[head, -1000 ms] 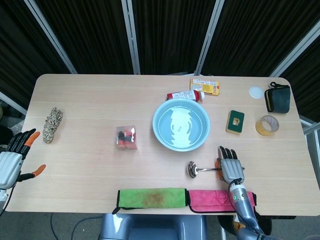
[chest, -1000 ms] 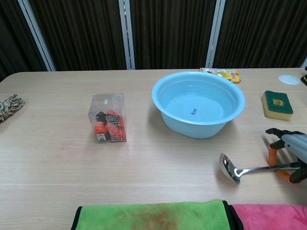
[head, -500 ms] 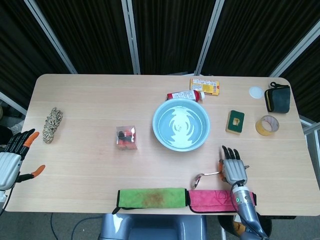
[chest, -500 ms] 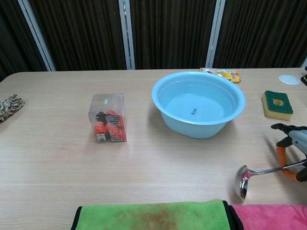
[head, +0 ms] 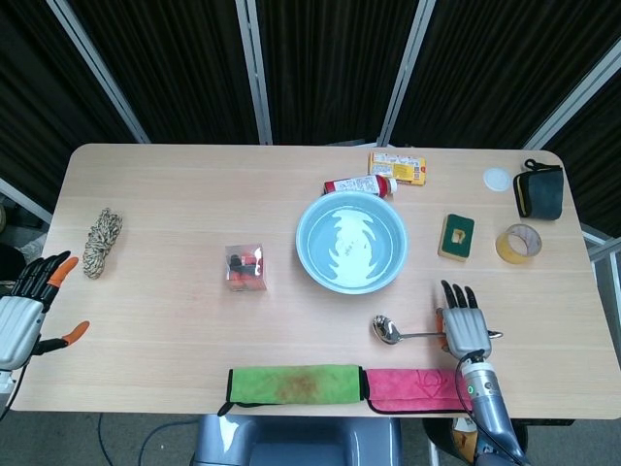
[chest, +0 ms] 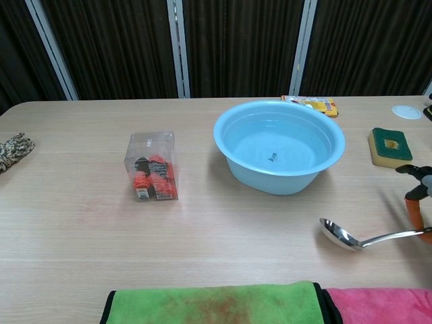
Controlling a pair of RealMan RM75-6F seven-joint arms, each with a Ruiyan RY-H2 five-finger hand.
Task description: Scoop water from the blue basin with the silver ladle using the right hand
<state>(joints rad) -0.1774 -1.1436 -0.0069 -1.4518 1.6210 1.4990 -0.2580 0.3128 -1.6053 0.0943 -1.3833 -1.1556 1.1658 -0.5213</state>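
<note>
The blue basin, holding water, stands at mid-table. The silver ladle is held just above the table in front of it, bowl up and to the left, its handle running right. My right hand lies over the handle's far end, fingers spread forward and the orange-tipped thumb against the handle; it seems to pinch the handle. The chest view cuts this hand off at the right edge. My left hand hovers off the table's left front corner with fingers apart, holding nothing.
A clear box of red parts sits left of the basin. Green cloth and pink cloth lie along the front edge. A sponge, tape roll, tube and rope lie around.
The right hand has shifted right and up, taking the ladle along. The ladle tipped up half a second ago; now it is held level off the table with its bowl upward.
</note>
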